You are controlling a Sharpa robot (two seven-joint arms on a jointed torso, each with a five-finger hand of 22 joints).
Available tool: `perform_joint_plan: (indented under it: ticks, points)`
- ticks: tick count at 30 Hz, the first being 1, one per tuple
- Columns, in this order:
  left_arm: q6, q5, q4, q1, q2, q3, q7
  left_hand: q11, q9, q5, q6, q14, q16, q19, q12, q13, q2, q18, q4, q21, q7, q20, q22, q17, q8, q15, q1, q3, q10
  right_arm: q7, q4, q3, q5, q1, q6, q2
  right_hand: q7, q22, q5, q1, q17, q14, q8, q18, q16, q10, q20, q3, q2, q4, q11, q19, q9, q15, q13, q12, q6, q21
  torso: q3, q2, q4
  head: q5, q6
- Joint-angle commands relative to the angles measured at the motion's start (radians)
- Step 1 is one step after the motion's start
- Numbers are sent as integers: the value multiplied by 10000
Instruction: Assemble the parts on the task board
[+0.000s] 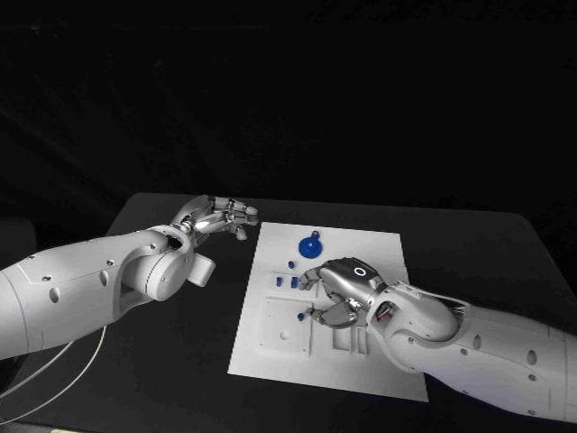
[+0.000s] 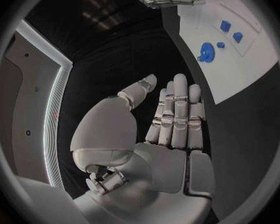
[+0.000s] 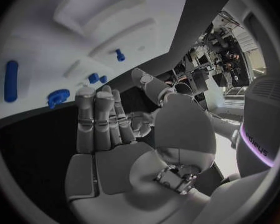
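Observation:
The white task board (image 1: 367, 361) lies in the middle of the black table. A round blue part (image 1: 311, 246) sits near its far edge, with three small blue parts (image 1: 286, 280) beside it and another (image 1: 302, 316) nearer me. My right hand (image 1: 342, 290) hovers over the board's middle, fingers bent and holding nothing (image 3: 99, 129). In the right wrist view the board (image 3: 47, 40) carries a long blue part (image 3: 11, 80), the round part (image 3: 58, 97) and a blue peg (image 3: 119, 55). My left hand (image 1: 218, 217) is off the board's far left corner, fingers out and holding nothing (image 2: 174, 114).
Black table (image 1: 497, 244) surrounds the board on all sides. The board has raised white blocks and recesses (image 1: 288, 338) near its left front. In the left wrist view the round part (image 2: 206, 51) and small parts (image 2: 226, 26) lie beyond the fingers.

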Motion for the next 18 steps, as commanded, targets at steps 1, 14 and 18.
perform_joint_plan:
  ticks: [1, 14, 18]
  points:
    - [22, 77, 2, 9, 3, 7, 57, 19, -16, -23, -71, 94, -39, 50, -58, -2, 47, 111, 20, -47, -28, 5, 10, 17, 20, -9, -78, -40, -32, 53, 290, 103, 182, 161, 234, -298, 42, 87, -114, 248, -14, 76, 90, 997, 30, 332, -50, 256, 11, 66, -74, 107, 32, -128, 20, 179, 179, -42, 0, 1, -4, -73, 60]
    - [40, 81, -45, 8, 30, 2, 81, 17, -16, -23, -65, 99, -49, 53, -52, 1, 52, 112, 21, -55, -30, 6, 13, 29, 28, -10, -73, -37, -25, -687, 115, 291, -122, 1031, 3072, -1178, -98, 182, -243, -163, -6, 115, 39, 997, 110, 151, -3, -306, -15, -48, -11, 141, -42, -65, -233, -48, -46, 32, 2, 0, 6, -335, 180]
    - [40, 81, -52, 8, 25, 0, 78, 17, -16, -24, -64, 100, -51, 54, -51, 1, 52, 112, 21, -56, -30, 6, 14, 31, 30, -11, -74, -38, -24, -809, 9, 288, -332, 1031, 3345, -1188, -170, 181, -376, -333, -18, 16, -10, 997, 83, -35, 27, -563, -26, -192, 59, 19, -70, 11, -339, -128, -199, -21, 15, 7, -1, -322, 174]
